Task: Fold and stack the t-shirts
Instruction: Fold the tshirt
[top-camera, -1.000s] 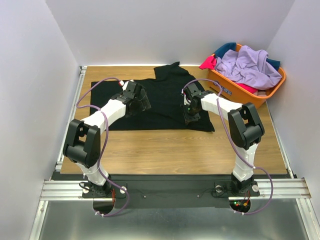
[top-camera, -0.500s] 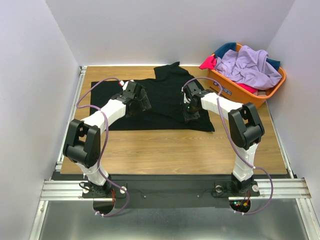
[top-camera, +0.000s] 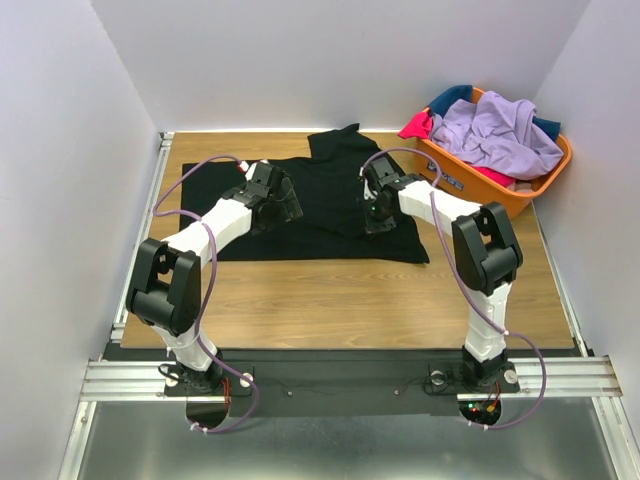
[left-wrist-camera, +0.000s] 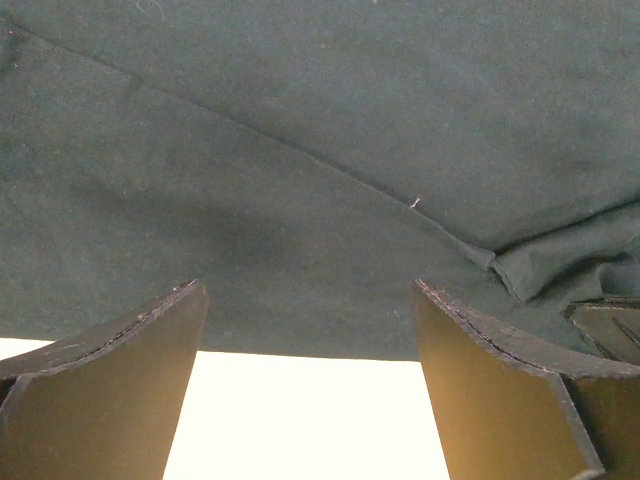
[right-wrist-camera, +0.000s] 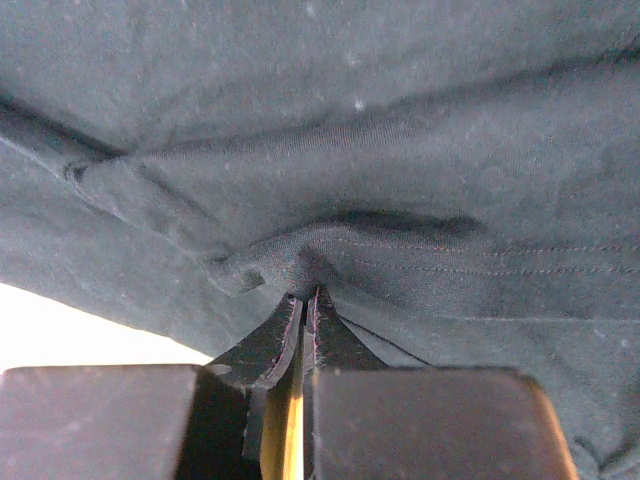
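Observation:
A black t-shirt (top-camera: 320, 185) lies spread on the wooden table, one part reaching toward the back wall. My left gripper (top-camera: 290, 207) is over its left middle; in the left wrist view (left-wrist-camera: 305, 320) the jaws stand wide open over the cloth (left-wrist-camera: 300, 180), holding nothing. My right gripper (top-camera: 372, 215) is on the shirt's right part; in the right wrist view (right-wrist-camera: 305, 295) the fingers are shut on a pinched fold of black cloth (right-wrist-camera: 340, 240). Lavender (top-camera: 495, 130), pink-red (top-camera: 417, 125) and teal (top-camera: 450, 98) shirts lie heaped in the basket.
An orange plastic basket (top-camera: 505, 190) stands at the back right corner of the table (top-camera: 330, 300), close to the right arm. White walls enclose the left, back and right sides. Bare wood shows in front of the shirt.
My right gripper has moved a little toward the back with the pinched cloth. The left arm has not moved.

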